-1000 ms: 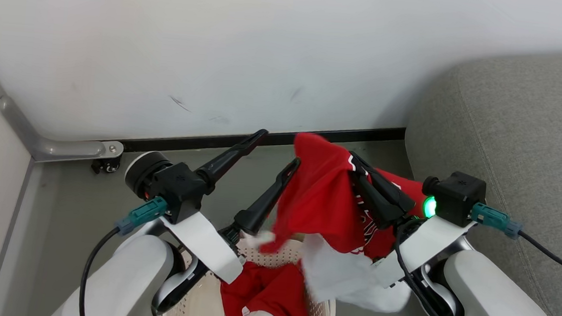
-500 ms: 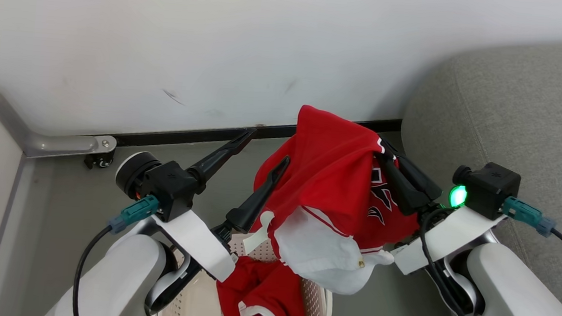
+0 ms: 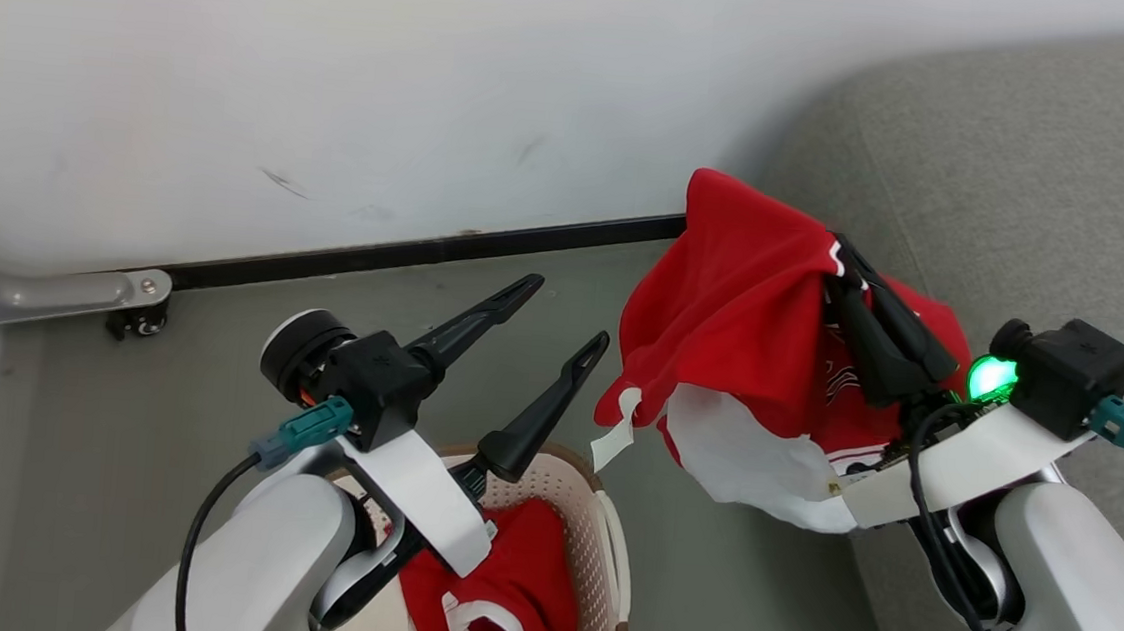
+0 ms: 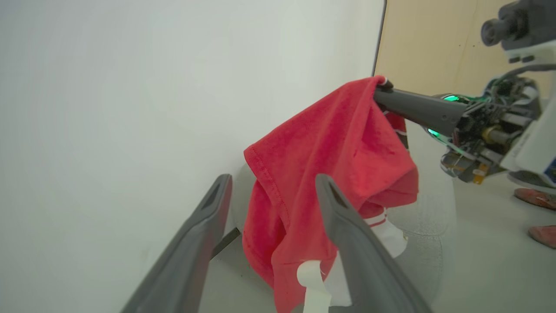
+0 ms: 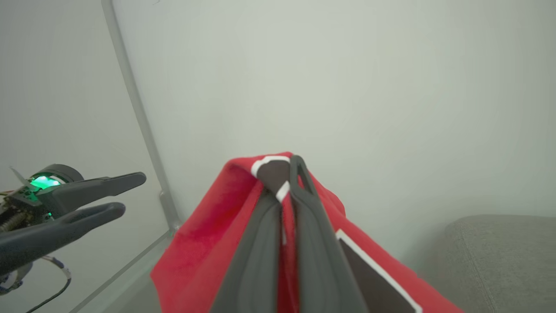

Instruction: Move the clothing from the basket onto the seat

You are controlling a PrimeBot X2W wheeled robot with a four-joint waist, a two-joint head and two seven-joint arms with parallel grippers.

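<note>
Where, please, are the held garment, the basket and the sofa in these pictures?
held garment [image 3: 733, 309]: head view, on its upper red fold.
basket [image 3: 588, 558]: head view, on its perforated right wall.
sofa [image 3: 1033, 192]: head view, on its grey upholstery.

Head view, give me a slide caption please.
Right gripper holds a red garment near the sofa; left gripper open by the basket holding a second garment.

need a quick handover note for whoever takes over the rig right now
Grippers: right gripper shut on a red garment; left gripper open and empty, above the basket.
Things: the red garment hangs in the air beside the sofa, not on it. A second garment lies in the basket.
Done: one piece lifted out.
Left: lay it on the sofa, then fetch the second garment.
</note>
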